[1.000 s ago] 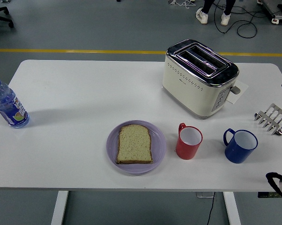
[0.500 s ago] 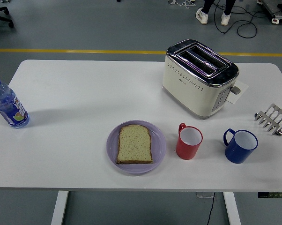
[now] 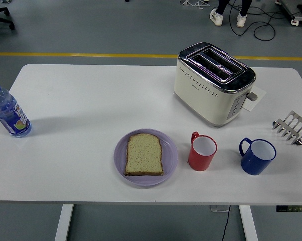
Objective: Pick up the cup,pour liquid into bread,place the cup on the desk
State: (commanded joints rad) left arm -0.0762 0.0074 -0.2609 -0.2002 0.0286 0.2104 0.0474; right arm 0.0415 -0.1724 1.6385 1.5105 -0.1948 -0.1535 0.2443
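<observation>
**Two cups upright on the table, neither robot hand in sight**

Neither robot hand appears in the head view, so how far the fingers stand apart cannot be told, and nothing on the table is held or touched.

Taking the table's middle as the clock centre, the red cup point(image 3: 202, 152) stands upright at about 5 o'clock, its handle turned to the far left and its white inside showing. It sits just beside the right rim of the lilac plate point(image 3: 170, 159), apart from it. On that plate, at about 6 o'clock, lies one slice of bread point(image 3: 144, 154), flat, with a brown crust around it.

A blue cup point(image 3: 257, 156) stands upright at about 4 o'clock, well right of the red one, handle to the left. A cream toaster point(image 3: 213, 84) with a chrome top sits at about 2 o'clock, behind both cups. A metal toast rack point(image 3: 291, 127) is near the right edge at 3 o'clock. A water bottle point(image 3: 8, 112) stands at the left edge, 9 o'clock. All rest on the white table point(image 3: 86, 105).
</observation>
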